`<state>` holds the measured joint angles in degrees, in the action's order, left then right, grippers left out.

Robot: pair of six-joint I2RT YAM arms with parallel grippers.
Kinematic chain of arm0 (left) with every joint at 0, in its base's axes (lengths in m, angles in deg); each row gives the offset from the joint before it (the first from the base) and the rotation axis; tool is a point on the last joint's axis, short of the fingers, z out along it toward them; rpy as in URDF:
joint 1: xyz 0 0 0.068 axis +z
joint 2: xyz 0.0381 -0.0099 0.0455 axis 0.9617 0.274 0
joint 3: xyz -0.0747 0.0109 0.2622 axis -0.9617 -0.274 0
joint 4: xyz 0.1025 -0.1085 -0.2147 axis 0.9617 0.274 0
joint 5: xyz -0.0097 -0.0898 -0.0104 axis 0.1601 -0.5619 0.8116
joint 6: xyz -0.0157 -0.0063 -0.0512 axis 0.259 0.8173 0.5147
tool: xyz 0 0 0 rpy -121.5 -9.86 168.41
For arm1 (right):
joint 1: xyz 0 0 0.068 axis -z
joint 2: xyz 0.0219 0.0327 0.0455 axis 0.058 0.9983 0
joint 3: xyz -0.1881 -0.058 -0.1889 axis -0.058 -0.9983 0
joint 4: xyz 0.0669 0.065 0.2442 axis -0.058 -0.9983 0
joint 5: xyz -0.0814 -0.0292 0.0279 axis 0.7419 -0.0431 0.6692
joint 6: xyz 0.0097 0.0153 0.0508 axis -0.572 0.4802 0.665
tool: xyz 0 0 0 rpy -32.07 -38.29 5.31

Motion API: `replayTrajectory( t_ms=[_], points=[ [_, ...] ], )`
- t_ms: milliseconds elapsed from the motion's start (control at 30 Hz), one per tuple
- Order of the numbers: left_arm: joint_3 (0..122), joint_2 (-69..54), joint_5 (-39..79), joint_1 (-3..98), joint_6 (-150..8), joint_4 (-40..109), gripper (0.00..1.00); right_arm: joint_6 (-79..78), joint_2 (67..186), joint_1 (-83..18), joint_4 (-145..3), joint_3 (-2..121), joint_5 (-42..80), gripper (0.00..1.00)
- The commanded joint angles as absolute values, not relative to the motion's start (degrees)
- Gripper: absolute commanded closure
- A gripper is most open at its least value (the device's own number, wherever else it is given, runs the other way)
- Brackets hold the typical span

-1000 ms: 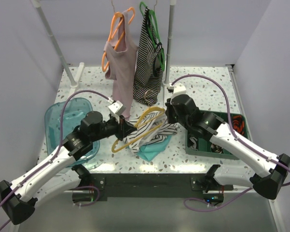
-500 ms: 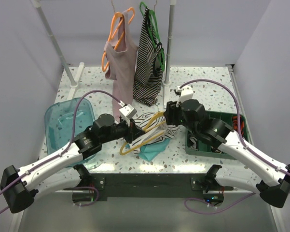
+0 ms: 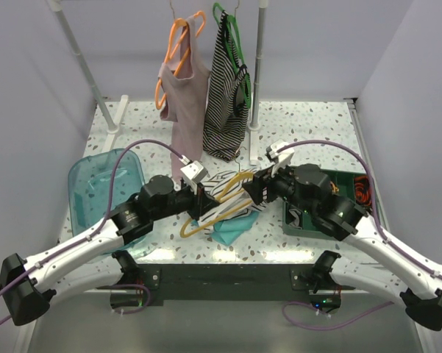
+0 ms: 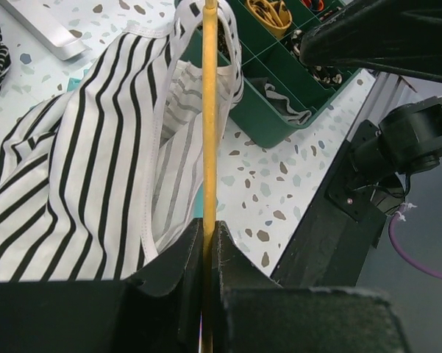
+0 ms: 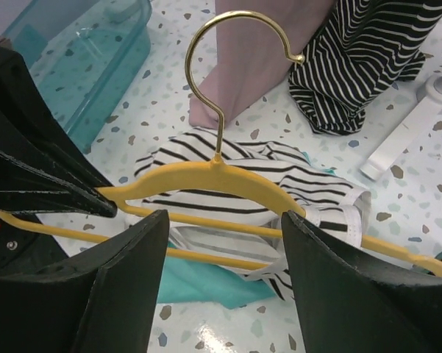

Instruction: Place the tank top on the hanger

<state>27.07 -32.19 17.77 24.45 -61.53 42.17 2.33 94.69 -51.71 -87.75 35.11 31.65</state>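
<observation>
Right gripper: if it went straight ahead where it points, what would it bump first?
Probably the thin yellow plastic hanger, whose bars cross right before the open right gripper; the white black-striped tank top lies just behind. Depth is unclear.

**My bench: a speckled table boxed in by plain pale walls.**

From overhead, the white terrazzo table I work on fills the middle, flecked grey and brown. Pale lilac-grey walls close it in: the left wall at 9 o'clock, the back wall at 12 and the right wall at 3. A white garment rack stands at the far edge, with its left post at 11 o'clock and its right post just past 12. A black plate runs along the near edge at 6 o'clock. The light is soft and even.
</observation>
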Motion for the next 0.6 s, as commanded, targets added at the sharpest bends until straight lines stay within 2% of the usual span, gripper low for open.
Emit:
replayTrajectory(
  t_ms=[0, 300, 433, 567],
  points=[
    [28.29, -33.34, 16.02, 24.09, -63.3, 40.82, 1.0, 0.69, 94.46, -52.02, -81.84, 35.24, 28.61, 0.32],
    [27.59, -32.02, 14.88, 24.17, -62.06, 37.49, 1.0, 6.32, 103.77, -52.02, -78.15, 39.19, 34.49, 0.33],
    [28.29, -30.36, 14.87, 24.17, -62.06, 37.31, 1.0, 7.46, 105.09, -52.02, -75.42, 39.37, 36.08, 0.4],
    [28.99, -28.95, 15.84, 24.17, -61.8, 37.22, 1.0, 8.16, 106.15, -52.37, -75.5, 39.98, 38.44, 0.55]
  ],
)
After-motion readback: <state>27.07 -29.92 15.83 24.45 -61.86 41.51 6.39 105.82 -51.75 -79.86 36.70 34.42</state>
